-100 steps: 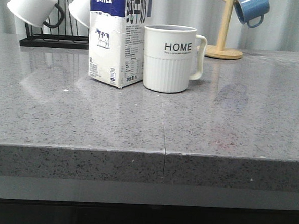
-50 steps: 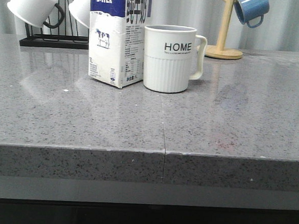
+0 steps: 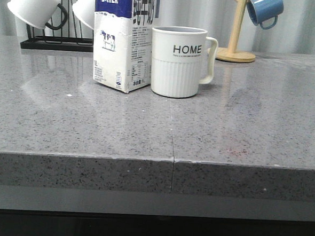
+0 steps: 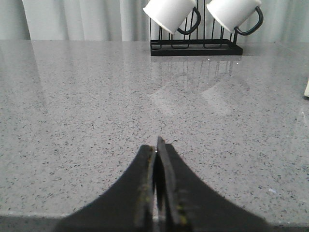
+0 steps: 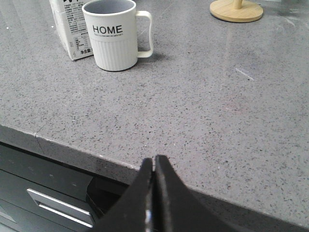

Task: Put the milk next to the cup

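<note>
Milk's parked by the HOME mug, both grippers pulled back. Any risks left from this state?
1. The milk stands upright right beside the cup, close enough that I can't tell whether they touch; a later nudge to one would likely move the other.
2. The carton is tall on a smooth stone counter, so a sideways bump could tip it.
3. The right gripper, shut, hangs over the counter's front edge; a low forward move might clip that edge.

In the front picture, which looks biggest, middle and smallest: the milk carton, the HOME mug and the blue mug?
1. Milk carton, though its top is cut off by the picture's edge.
2. HOME mug.
3. Blue mug, but it hangs farther back and is partly cut off, so its real size is unsure.
</note>
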You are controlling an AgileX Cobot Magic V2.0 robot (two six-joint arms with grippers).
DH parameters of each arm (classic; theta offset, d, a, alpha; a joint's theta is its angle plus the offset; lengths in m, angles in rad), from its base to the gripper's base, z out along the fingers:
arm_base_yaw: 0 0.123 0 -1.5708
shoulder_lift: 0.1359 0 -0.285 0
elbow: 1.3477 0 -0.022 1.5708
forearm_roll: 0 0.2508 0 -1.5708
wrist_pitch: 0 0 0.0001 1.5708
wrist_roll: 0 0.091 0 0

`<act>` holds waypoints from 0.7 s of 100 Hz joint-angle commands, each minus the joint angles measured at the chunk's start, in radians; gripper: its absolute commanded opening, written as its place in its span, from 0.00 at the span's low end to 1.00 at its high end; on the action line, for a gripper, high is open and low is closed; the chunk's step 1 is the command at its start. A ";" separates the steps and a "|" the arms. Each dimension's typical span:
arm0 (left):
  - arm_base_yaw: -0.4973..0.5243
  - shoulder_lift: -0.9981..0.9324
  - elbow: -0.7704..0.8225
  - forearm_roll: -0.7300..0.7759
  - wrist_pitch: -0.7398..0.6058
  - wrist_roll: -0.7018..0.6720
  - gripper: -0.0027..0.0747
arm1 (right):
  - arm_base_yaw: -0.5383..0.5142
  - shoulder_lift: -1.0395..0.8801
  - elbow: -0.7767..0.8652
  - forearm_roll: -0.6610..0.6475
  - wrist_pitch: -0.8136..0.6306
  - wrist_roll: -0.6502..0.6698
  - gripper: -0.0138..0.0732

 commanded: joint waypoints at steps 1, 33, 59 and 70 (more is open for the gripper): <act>0.003 -0.030 0.041 -0.001 -0.073 -0.007 0.01 | -0.002 0.013 -0.025 0.001 -0.070 0.001 0.08; 0.003 -0.030 0.041 -0.001 -0.073 -0.007 0.01 | -0.029 0.011 0.011 -0.066 -0.242 0.000 0.08; 0.003 -0.030 0.041 -0.001 -0.073 -0.007 0.01 | -0.225 0.011 0.162 -0.092 -0.546 0.000 0.08; 0.003 -0.030 0.041 -0.001 -0.073 -0.007 0.01 | -0.315 0.011 0.223 -0.083 -0.611 0.001 0.08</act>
